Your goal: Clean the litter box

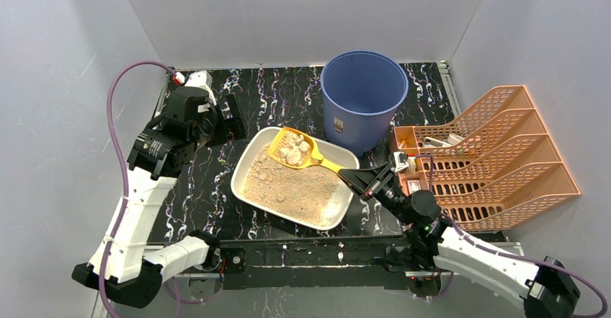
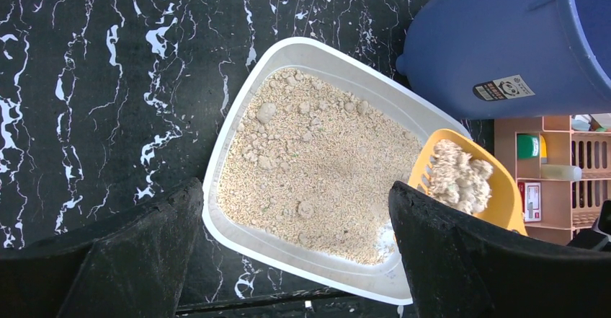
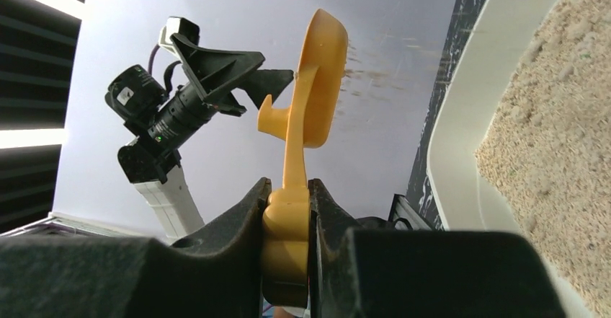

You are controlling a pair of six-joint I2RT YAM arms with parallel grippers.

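The white litter box (image 1: 248, 161) with tan litter lies mid-table; it also shows in the left wrist view (image 2: 238, 116) and the right wrist view (image 3: 450, 145). My right gripper (image 1: 354, 177) is shut on the handle of a yellow scoop (image 1: 291, 148), seen edge-on in the right wrist view (image 3: 317, 80). The scoop is raised over the box's far end and holds pale clumps (image 2: 458, 177). Litter grains fall from it. My left gripper (image 1: 232, 116) is open and empty, raised left of the box, its fingers (image 2: 137, 253) framing the box's near edge.
A tall blue bucket (image 1: 364, 94) stands right behind the box, touching its far right corner. An orange-pink lattice rack (image 1: 497, 152) fills the right side, close to my right arm. Grey walls enclose the black marbled table (image 1: 281, 91).
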